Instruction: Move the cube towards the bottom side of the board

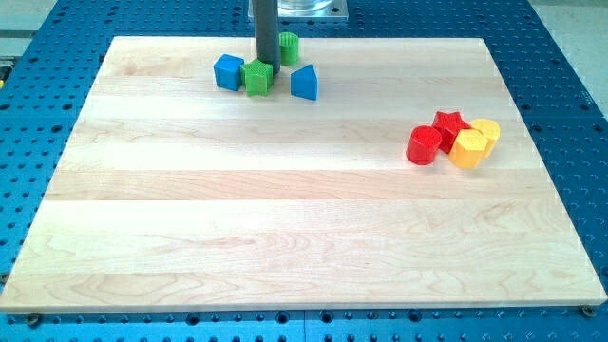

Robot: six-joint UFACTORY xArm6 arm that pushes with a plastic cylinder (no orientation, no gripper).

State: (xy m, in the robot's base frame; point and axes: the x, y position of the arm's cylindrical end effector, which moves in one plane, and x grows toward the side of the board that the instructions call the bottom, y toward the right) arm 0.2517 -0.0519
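A blue cube (228, 72) sits near the board's top edge, left of centre. A green blocky piece (257, 77) touches its right side. My tip (267, 64) is at the top edge of this green block, between it and a green cylinder (288, 46) just up and to the right. The rod comes straight down from the view's top. A blue wedge-like block (304, 83) lies a little right of the green block. The tip is right of the blue cube and not touching it.
A cluster lies at the right side of the wooden board (285, 228): a red cylinder (424, 145), a red star (451, 123), a yellow hexagonal block (468, 148) and a yellow cylinder (486, 132). A blue perforated table (570, 57) surrounds the board.
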